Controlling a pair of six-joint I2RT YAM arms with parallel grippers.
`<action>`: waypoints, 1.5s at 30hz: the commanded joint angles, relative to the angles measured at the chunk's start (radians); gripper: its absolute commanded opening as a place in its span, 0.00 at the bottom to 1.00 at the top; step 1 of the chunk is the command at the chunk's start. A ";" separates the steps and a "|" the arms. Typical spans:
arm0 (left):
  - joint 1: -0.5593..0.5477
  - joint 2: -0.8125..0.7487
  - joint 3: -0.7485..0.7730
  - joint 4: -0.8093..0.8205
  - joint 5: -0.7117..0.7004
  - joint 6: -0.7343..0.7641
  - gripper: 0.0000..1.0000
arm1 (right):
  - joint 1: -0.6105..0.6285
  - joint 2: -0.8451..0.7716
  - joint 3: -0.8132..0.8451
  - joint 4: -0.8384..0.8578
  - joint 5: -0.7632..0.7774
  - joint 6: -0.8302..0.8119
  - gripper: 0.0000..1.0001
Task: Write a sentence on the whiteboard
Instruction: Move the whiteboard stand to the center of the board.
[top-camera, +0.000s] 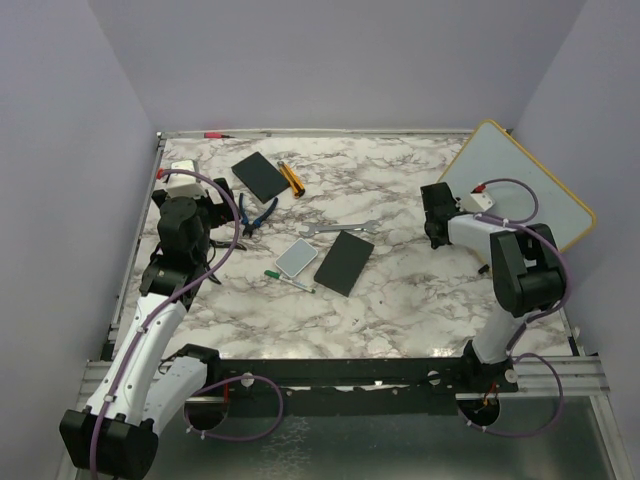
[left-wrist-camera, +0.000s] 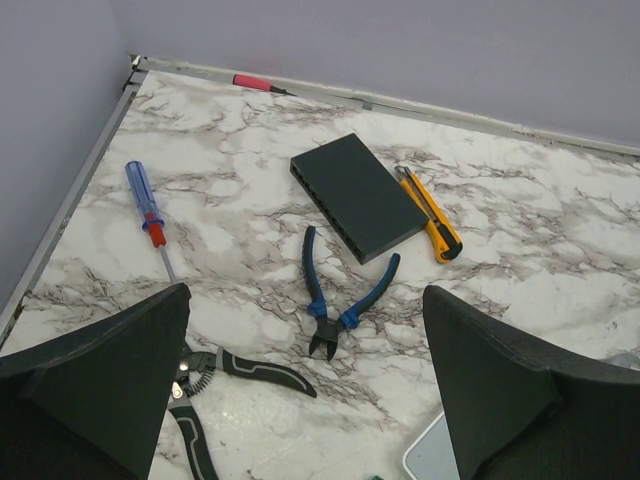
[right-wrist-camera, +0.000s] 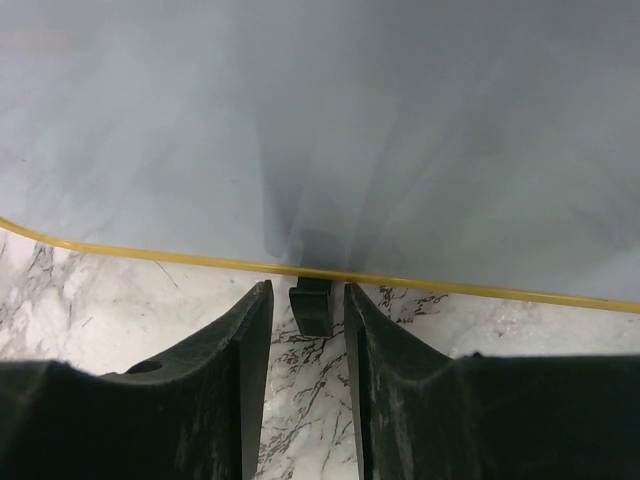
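At the bottom of its wrist view, the right gripper (right-wrist-camera: 307, 292) had jaws narrowly apart, clamping nothing, just short of the whiteboard (right-wrist-camera: 320, 130) and its yellow rim. The left gripper (left-wrist-camera: 305, 295) gaped wide. Overhead, the whiteboard leaned tilted at upper right.

Soft even light, whiteboard (right-wrist-camera: 320, 120) perhaps hazy

Left arm (top-camera: 150, 335): white links, black joint housings, black base. Right arm (top-camera: 520, 270): same build, white and black. Purple cables (top-camera: 255, 400) loop along both arms and around the bases. Each wrist carries a white camera box (top-camera: 183, 183) with a red bit. Left gripper (left-wrist-camera: 305, 300): fingers matte black, wedge-shaped. Right gripper (right-wrist-camera: 303, 290): fingers black, dusty-looking, and one has a small round hole.
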 joint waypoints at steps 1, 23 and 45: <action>-0.009 -0.020 -0.012 0.014 -0.014 0.009 0.99 | 0.002 0.032 0.033 -0.062 0.059 0.042 0.37; -0.018 -0.034 -0.014 0.015 -0.034 0.018 0.99 | 0.043 0.084 0.096 -0.113 0.086 0.017 0.01; -0.019 -0.031 -0.015 0.013 -0.037 0.020 0.99 | 0.281 0.095 0.121 0.008 0.034 -0.078 0.01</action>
